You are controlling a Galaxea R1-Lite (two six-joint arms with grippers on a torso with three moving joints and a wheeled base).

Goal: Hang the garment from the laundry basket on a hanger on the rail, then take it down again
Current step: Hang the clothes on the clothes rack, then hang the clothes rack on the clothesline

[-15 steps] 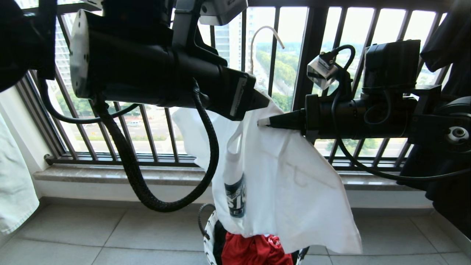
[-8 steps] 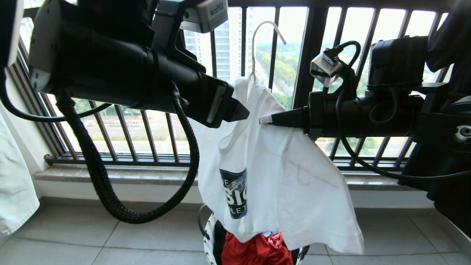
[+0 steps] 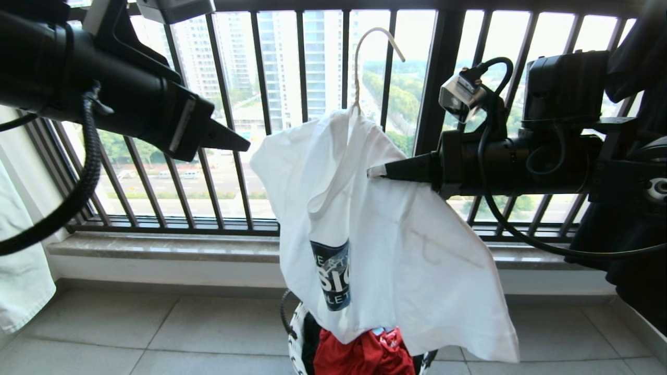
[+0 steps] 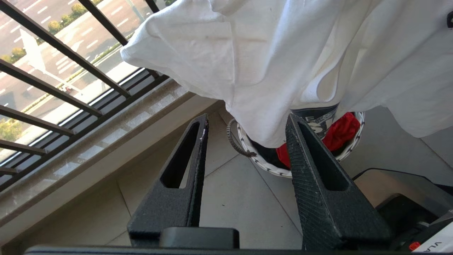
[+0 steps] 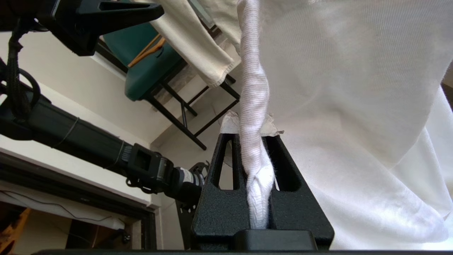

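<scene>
One second on, my left gripper has backed off the garment, fingers apart, empty; right gripper pinches its neckband, so re-grasping comes next.

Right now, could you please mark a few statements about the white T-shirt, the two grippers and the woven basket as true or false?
1. The right gripper is shut on the white short-sleeved T-shirt. True.
2. The left gripper grips the T-shirt's sleeve. False: it is open, holding nothing, to the shirt's left in the head view.
3. The thin cream wire hanger has its hook over a rail. False: the hook stands free before the black window bars.
4. A red cloth lies in the round black-and-white woven basket. True.
</scene>
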